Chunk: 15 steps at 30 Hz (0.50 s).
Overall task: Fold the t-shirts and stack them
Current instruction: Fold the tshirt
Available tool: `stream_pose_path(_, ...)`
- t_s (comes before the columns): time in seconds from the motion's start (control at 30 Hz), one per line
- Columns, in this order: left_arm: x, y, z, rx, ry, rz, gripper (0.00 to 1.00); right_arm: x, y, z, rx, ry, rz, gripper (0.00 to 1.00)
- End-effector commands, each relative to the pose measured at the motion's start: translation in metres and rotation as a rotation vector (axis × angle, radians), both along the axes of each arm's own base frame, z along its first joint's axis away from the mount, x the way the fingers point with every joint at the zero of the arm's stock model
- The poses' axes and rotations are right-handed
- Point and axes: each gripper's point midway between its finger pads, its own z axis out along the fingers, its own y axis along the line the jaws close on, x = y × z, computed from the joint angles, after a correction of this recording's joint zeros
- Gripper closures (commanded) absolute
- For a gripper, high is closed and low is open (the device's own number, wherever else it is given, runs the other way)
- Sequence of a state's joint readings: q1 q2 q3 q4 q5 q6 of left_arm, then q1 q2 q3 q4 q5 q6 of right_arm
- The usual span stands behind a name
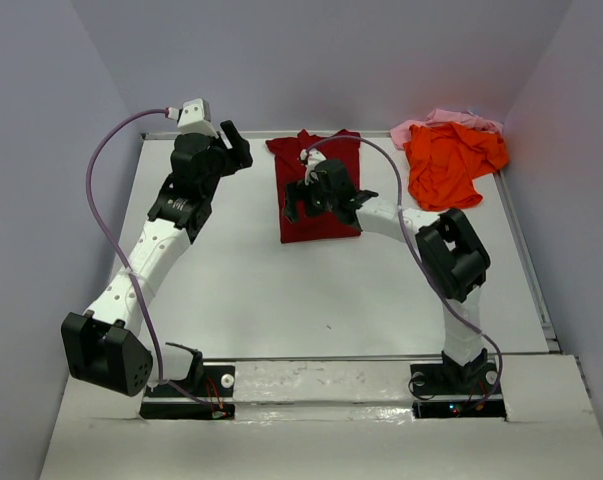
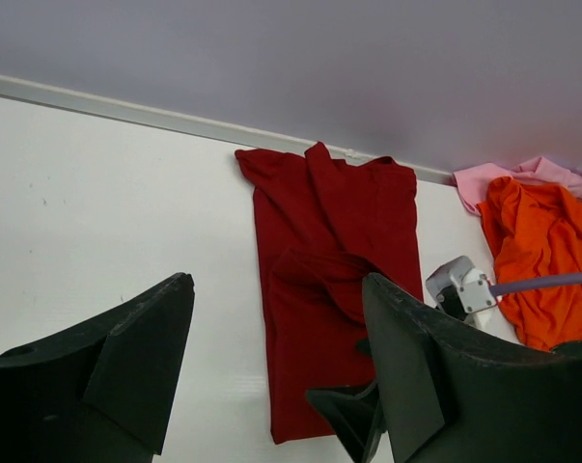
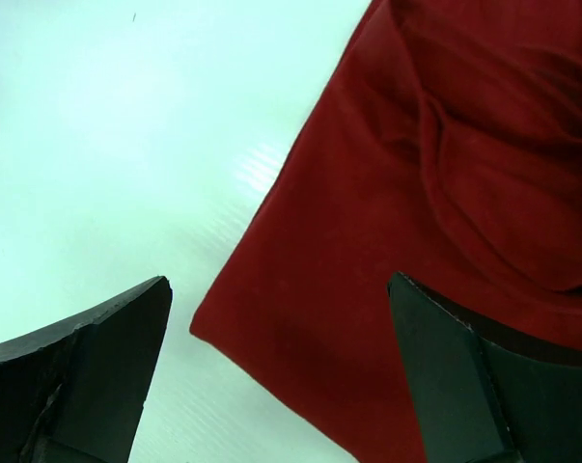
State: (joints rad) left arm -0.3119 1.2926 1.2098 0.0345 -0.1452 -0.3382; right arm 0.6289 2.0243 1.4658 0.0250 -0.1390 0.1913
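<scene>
The white table (image 1: 281, 300) bore the maroon t-shirt (image 1: 326, 230), folded long; right of it, apart, sat the crumpled orange t-shirt (image 1: 449, 162) and pink t-shirt (image 1: 436, 120). Over it hung the right gripper (image 3: 279, 285), released, empty; left of it, the left gripper (image 2: 276, 299) likewise.

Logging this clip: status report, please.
Left hand open, empty. Right hand open over maroon t-shirt, folded lengthwise. Orange t-shirt, pink t-shirt heaped far right, unfolded. Nothing blocking.

Just a plain white table (image 1: 281, 300) boxed in by pale grey walls (image 1: 331, 60), with a thin metal strip (image 2: 107, 108) running along the table's far edge.
</scene>
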Motion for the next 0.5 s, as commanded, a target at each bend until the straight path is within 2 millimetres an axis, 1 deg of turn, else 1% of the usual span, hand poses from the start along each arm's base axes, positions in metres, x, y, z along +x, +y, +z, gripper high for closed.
stream_pose_path(0.0,0.002,0.001,0.014,-0.015,-0.053,-0.004,0.2,0.001,0.021,0.001,0.015,-0.029,0.024,0.03)
stream_pose_path(0.03,0.002,0.001,0.015,-0.016,-0.053,-0.004,0.2,-0.003,0.026,-0.004,0.016,-0.017,0.03,0.06)
stream_pose_path(0.07,0.002,0.001,0.015,-0.015,-0.053,-0.004,0.2,-0.003,0.027,-0.007,0.011,-0.004,0.028,0.07)
stream_pose_path(0.1,0.002,0.001,0.015,-0.015,-0.053,-0.002,0.2,-0.001,0.029,-0.009,0.014,-0.002,0.027,0.08)
stream_pose_path(0.13,0.002,0.002,0.015,-0.012,-0.054,0.002,0.2,0.001,0.029,-0.019,0.001,0.01,0.022,0.09)
stream_pose_path(0.2,0.002,0.003,0.014,-0.01,-0.052,0.003,0.2,0.004,0.027,-0.027,-0.016,0.018,0.008,0.09)
stream_pose_path(0.27,0.002,0.003,0.015,-0.012,-0.054,0.003,0.2,0.014,0.023,-0.033,-0.048,0.001,-0.033,0.09)
stream_pose_path(0.3,0.001,0.003,0.015,-0.011,-0.054,0.002,0.2,0.019,0.024,-0.032,-0.05,-0.008,-0.045,0.08)
stream_pose_path(0.33,0.001,0.002,0.016,-0.011,-0.055,0.002,0.2,0.021,0.026,-0.027,-0.044,-0.019,-0.044,0.08)
stream_pose_path(0.4,0.001,0.002,0.014,-0.012,-0.052,0.002,0.2,0.028,0.025,-0.03,-0.054,-0.019,-0.068,0.08)
stream_pose_path(0.43,0.001,0.003,0.015,-0.013,-0.055,0.003,0.2,0.037,0.026,-0.021,-0.043,-0.033,-0.076,0.07)
stream_pose_path(0.47,0.001,0.003,0.015,-0.013,-0.055,0.003,0.2,0.039,0.026,-0.023,-0.045,-0.034,-0.082,0.07)
